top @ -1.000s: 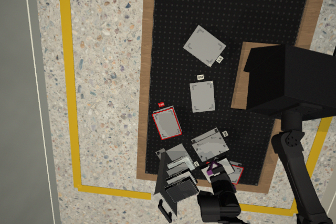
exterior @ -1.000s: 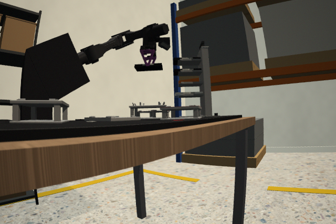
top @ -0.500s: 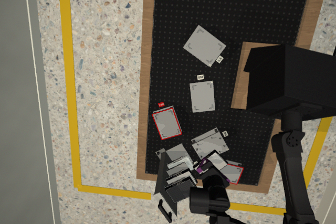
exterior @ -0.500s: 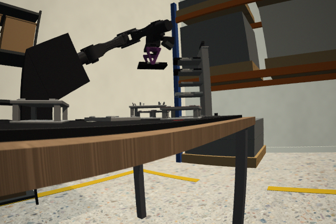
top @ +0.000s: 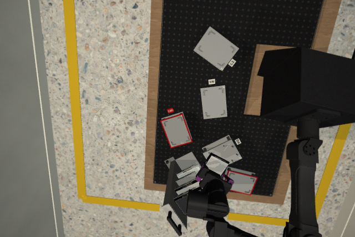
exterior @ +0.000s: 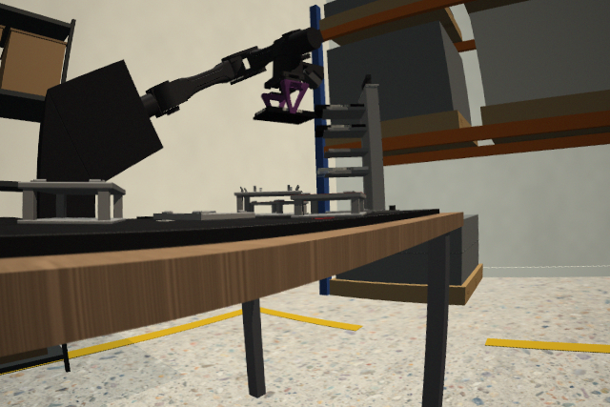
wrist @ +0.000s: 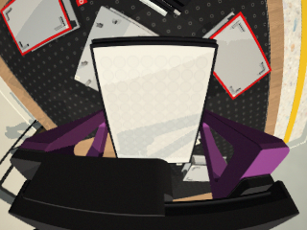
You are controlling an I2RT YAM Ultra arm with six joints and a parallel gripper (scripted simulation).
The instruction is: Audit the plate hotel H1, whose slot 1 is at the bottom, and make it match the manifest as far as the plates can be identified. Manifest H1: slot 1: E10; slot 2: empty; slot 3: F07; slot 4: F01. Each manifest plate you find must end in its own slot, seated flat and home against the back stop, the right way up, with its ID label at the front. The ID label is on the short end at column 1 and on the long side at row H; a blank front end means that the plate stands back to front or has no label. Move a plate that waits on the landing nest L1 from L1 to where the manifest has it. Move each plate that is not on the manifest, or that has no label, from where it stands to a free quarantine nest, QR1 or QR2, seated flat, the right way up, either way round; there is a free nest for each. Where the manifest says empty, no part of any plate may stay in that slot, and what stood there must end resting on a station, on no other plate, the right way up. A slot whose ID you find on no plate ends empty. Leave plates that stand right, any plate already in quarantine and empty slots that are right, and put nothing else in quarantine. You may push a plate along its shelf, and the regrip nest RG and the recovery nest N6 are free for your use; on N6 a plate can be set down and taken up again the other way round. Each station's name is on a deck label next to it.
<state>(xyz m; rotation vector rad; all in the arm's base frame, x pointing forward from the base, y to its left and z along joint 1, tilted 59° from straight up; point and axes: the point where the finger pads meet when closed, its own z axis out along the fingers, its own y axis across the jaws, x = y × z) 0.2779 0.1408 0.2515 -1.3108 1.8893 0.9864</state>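
My gripper [top: 213,172] [wrist: 153,113] is shut on the long sides of a black-edged plate with a pale top [top: 217,164] [exterior: 283,116] [wrist: 153,91]. The plate is held up in the air, near the upper shelves of hotel H1 [exterior: 373,146], in front of it and slightly tilted in the exterior view. No ID on the held plate is readable. Dark plate ends [exterior: 321,131] show on the two upper shelves, and a clear-looking plate [exterior: 335,169] shows on the lowest. Whether slot 2 holds a plate cannot be told. The landing nest L1 [top: 216,48] is empty.
N6 [top: 213,102] is empty. Two red-rimmed quarantine nests, one left [top: 167,140] and one right [top: 253,186], hold no visible plate. The regrip nest RG [top: 233,154] with small pegs stands between them, partly under the held plate. The hotel's upright [top: 169,182] rises at the left.
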